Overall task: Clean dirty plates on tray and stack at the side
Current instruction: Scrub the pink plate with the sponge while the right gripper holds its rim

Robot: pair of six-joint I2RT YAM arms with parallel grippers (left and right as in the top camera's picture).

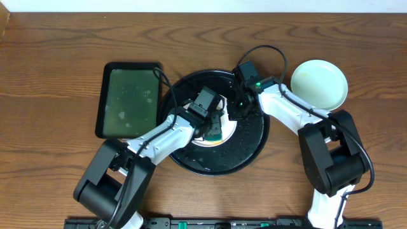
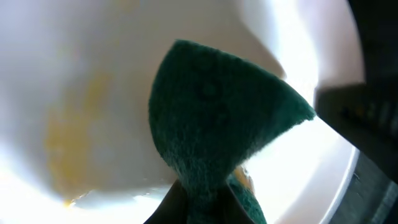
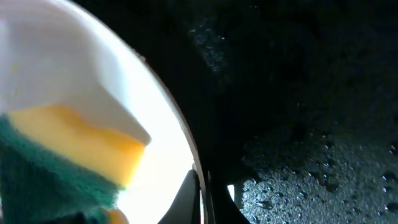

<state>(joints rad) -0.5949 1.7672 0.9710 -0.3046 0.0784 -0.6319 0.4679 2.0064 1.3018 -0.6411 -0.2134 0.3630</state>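
A white plate (image 1: 229, 131) lies on the round black tray (image 1: 252, 138). Yellow smears (image 2: 65, 146) mark its inside (image 2: 74, 68). My left gripper (image 1: 213, 124) hangs over the plate, shut on a green and yellow sponge (image 1: 216, 133); the green pad (image 2: 217, 124) is pinched between the fingertips (image 2: 202, 208) and rests in the plate. My right gripper (image 1: 237, 112) is shut on the plate's right rim (image 3: 186, 149), one finger inside and one outside (image 3: 202, 202). The sponge (image 3: 68, 155) shows to the left in that view. A pale mint plate (image 1: 319, 84) sits on the table at the right.
A dark green rectangular tray (image 1: 130, 98) lies left of the black tray, its surface spotted with wet marks. The black tray's floor (image 3: 311, 168) is beaded with water drops. Both arms reach in from the front edge, crossing over the tray.
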